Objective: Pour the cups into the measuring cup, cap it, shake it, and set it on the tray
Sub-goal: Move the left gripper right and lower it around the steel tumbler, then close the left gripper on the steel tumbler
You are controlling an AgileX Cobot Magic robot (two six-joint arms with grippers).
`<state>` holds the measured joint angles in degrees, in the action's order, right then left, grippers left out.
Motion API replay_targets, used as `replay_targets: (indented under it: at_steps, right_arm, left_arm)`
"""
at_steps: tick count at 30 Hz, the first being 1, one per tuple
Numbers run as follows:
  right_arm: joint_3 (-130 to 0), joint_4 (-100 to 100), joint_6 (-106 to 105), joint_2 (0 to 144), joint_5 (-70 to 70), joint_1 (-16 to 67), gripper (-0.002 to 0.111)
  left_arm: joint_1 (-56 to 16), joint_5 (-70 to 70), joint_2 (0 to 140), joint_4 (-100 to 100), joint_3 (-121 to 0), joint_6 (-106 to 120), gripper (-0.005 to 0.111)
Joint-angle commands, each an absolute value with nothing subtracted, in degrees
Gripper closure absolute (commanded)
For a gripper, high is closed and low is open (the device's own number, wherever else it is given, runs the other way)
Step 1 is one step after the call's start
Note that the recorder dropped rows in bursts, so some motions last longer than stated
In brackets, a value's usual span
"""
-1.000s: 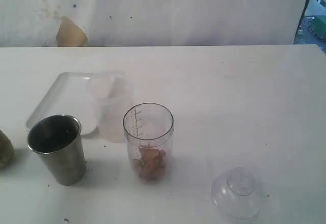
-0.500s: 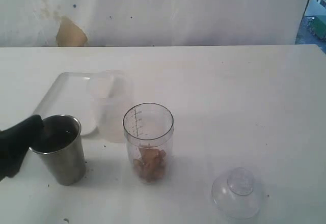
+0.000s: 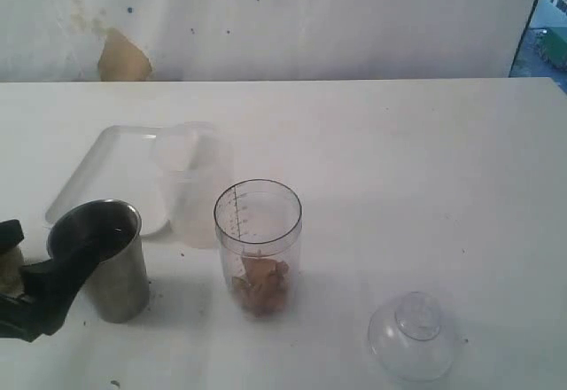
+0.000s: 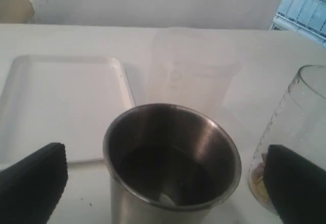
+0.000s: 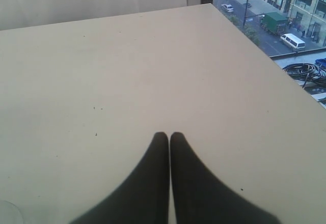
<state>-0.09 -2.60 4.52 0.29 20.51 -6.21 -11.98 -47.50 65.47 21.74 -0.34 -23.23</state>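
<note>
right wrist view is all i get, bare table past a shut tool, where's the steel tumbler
Observer: The steel tumbler stands upright near the front left of the table in the exterior view.

Operator: left arm got it yet

Observer: No. The left tool is open, with one finger on each side of the tumbler and a gap at both.

Operator: measuring cup capped or not

Observer: Uncapped. The measuring cup stands just right of the tumbler, and the cap lies apart on the table, further right and nearer the front.
</note>
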Motion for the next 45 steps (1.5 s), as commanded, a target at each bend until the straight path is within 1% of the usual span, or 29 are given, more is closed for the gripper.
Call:
replay_targets:
  at_steps: [1, 5, 10, 13, 16, 26, 29, 37, 43, 45]
  right_arm:
    - [0.00, -2.76, 4.76, 0.00, 20.11, -6.45, 0.107]
    - [0.00, -2.76, 4.76, 0.00, 20.11, -6.45, 0.107]
    - [0.00, -2.76, 4.76, 0.00, 20.11, -6.45, 0.107]
    - [0.00, -2.76, 4.76, 0.00, 20.11, -6.45, 0.107]
    - [0.00, -2.76, 4.76, 0.00, 20.11, -6.45, 0.107]
    - [0.00, -2.76, 4.76, 0.00, 20.11, -6.45, 0.107]
    - [0.00, -2.76, 4.76, 0.00, 20.11, -6.45, 0.107]
    - [0.00, -2.76, 4.76, 0.00, 20.11, -6.45, 0.107]
    - [0.00, -2.76, 4.76, 0.00, 20.11, -6.45, 0.107]
    - [0.00, -2.76, 4.76, 0.00, 20.11, -6.45, 0.107]
  left_arm:
    - [-12.24, -52.04, 70.37, 22.89, 0.00, -21.74, 0.002]
    - [-12.24, -55.53, 71.39, 22.77, 0.00, -19.91, 0.002]
    - [-12.24, -55.31, 71.39, 27.30, 0.00, -21.44, 0.002]
    - [-12.24, -53.51, 71.39, 28.94, 0.00, -22.80, 0.002]
    - [-12.24, -50.70, 71.39, 25.58, 0.00, -23.13, 0.002]
    - [-12.24, -49.23, 71.78, 26.90, 0.00, -23.03, 0.002]
    - [-12.24, -49.64, 74.53, 27.17, 0.00, -23.03, 0.002]
    - [-12.24, -56.42, 84.17, 27.17, 0.00, -17.63, 0.002]
    - [-12.24, -56.98, 91.18, 27.73, -3.86, -15.48, 0.002]
    - [-12.24, -60.08, 93.65, 27.99, -4.60, -12.87, 0.002]
